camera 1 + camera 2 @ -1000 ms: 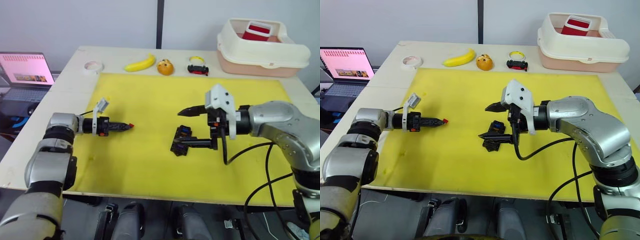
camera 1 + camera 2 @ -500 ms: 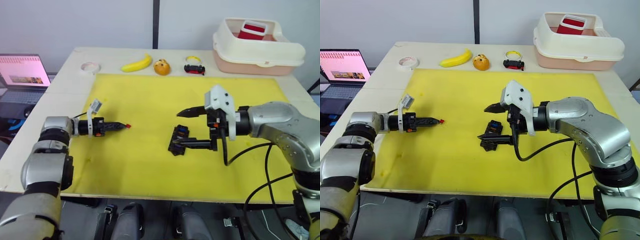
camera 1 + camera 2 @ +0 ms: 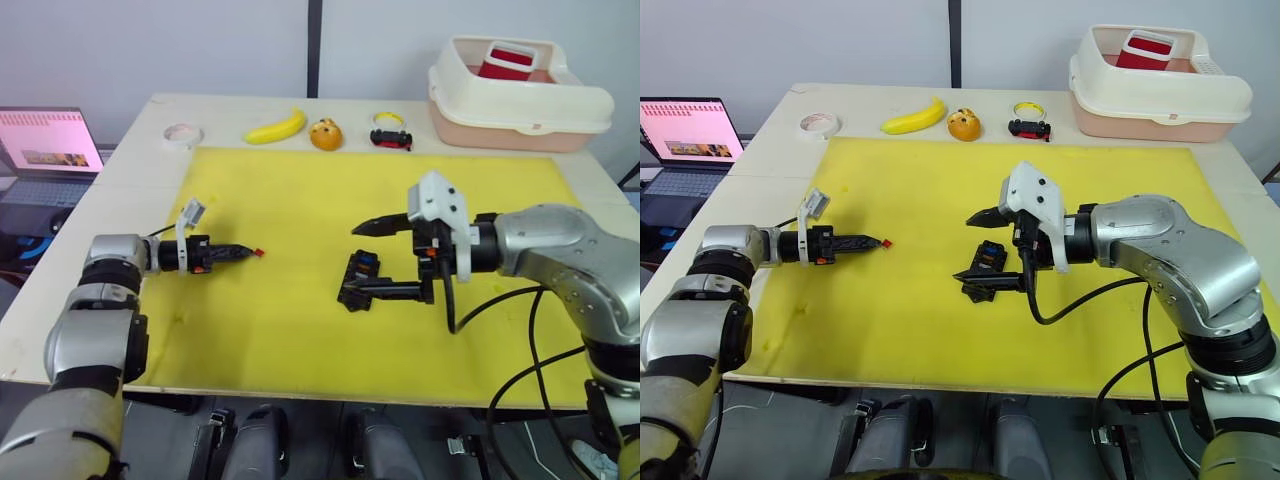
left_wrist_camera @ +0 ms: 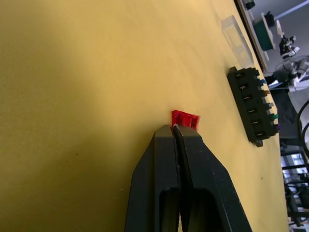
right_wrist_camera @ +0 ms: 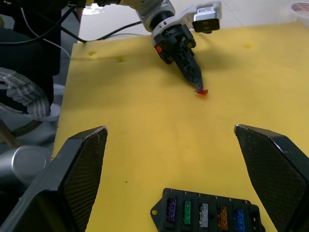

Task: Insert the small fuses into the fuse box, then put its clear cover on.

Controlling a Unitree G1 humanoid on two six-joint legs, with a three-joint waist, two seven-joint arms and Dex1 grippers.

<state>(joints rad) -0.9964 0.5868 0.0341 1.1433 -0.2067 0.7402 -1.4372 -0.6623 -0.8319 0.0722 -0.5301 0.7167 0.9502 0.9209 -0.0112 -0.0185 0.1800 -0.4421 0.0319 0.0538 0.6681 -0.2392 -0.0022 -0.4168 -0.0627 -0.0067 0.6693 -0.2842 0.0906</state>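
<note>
since the frame half a second back we see almost nothing altered: our left pincer (image 3: pixel 258 252) keeps its fingers pressed together on the red fuse (image 4: pixel 185 119), low over the yellow mat (image 3: pixel 300 200) and well to the left of the fuse box (image 3: pixel 358 280), and our right pincer (image 3: pixel 355 260) stays spread wide, one finger above the fuse box and the other along its near side. a second back the left pincer sat a touch nearer the fuse box. the fuse box lies near the mat's middle with purple, green, grey, amber and blue fuses (image 5: pixel 203 212) seated in one row. the clear cover (image 4: pixel 236 39) lies on the mat just beyond the fuse box in the left wrist view. along the counter (image 3: pixel 130 170) edge behind the mat sit a tape roll (image 3: pixel 183 134), a banana (image 3: pixel 277 127), an orange toy (image 3: pixel 326 135), a small black-and-red car (image 3: pixel 390 137) and a cream bin (image 3: pixel 520 95); a laptop (image 3: pixel 50 145) stands off the counter's left. between the red fuse and the fuse box the mat is bare.
</note>
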